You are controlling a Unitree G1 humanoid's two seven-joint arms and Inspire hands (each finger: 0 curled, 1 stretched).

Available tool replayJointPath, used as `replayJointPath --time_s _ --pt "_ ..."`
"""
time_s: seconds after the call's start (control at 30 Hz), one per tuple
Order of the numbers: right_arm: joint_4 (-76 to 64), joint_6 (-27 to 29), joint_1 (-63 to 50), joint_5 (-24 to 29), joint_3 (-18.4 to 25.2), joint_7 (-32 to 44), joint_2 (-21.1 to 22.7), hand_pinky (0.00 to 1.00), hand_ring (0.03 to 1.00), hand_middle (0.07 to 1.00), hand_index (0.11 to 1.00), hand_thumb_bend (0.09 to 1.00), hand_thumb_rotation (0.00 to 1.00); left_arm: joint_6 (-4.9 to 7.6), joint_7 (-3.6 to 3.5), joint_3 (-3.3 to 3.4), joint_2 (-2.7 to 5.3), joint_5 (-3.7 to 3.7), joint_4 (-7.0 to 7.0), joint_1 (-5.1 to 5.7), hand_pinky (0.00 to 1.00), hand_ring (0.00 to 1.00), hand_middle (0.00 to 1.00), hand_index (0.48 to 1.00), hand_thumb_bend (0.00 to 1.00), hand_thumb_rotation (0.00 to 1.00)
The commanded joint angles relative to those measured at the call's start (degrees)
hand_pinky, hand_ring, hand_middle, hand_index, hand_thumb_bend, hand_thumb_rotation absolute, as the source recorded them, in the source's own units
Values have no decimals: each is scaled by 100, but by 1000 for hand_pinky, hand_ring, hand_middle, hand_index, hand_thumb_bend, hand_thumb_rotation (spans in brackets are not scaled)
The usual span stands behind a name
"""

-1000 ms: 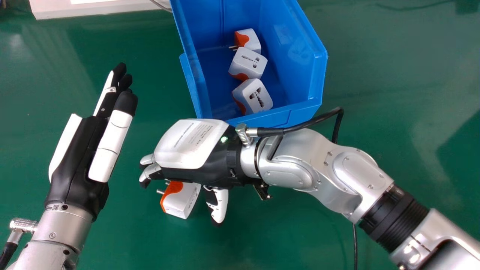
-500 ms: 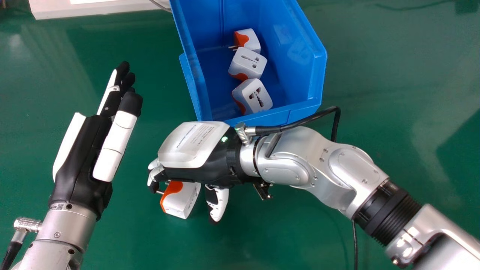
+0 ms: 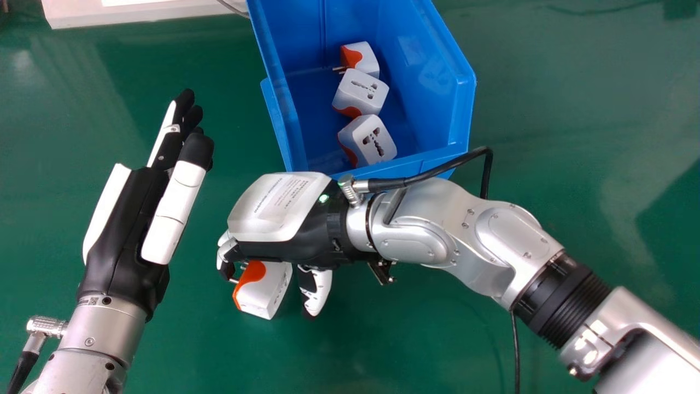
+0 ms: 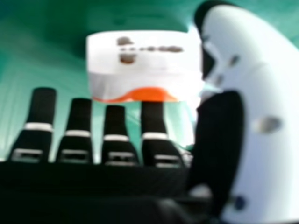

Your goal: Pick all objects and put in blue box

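Plug adapter (image 3: 265, 295) is lying on the table (image 3: 383, 339) between thumb (image 3: 317, 287) and fingers (image 3: 225, 251) of my loosely open right hand (image 3: 273, 219), presumably handling light, rigid and slick, with my fingertips curling around its prong end, my open left hand (image 3: 123, 235) hovering alongside.

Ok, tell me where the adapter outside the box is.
In the head view, left of centre on the green table, the adapter lies between the fingers and thumb of the right hand, below the blue box.
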State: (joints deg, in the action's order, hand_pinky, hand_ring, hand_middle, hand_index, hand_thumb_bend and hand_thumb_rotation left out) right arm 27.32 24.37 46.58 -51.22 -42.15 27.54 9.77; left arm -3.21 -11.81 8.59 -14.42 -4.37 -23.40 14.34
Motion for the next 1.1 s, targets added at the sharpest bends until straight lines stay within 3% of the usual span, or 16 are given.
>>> replayJointPath --time_s 0.0,0.17,0.5,0.77,1.07 --pt "-8 16 241 -69 -55 -150 -78 697 826 860 769 451 4 25 35 -8 21 19 -197 -1 934 990 1000 1000 821 1000" --pt "87 49 276 -182 -98 -317 -43 691 822 856 763 474 1 29 33 -19 41 13 -262 60 934 990 1000 1000 822 1000" --pt "187 -41 245 -213 -96 -644 -22 685 817 855 762 436 11 9 12 -14 41 -37 -312 83 935 991 1000 1000 828 1000" --pt "331 -34 425 -189 -120 -585 -93 704 839 879 790 393 86 15 -16 24 15 -70 -213 22 936 992 1000 1000 834 1000" --pt "245 -131 471 -152 -67 -514 -136 754 881 922 826 375 144 19 -29 52 -5 -59 -106 -52 938 993 1000 1000 834 1000"
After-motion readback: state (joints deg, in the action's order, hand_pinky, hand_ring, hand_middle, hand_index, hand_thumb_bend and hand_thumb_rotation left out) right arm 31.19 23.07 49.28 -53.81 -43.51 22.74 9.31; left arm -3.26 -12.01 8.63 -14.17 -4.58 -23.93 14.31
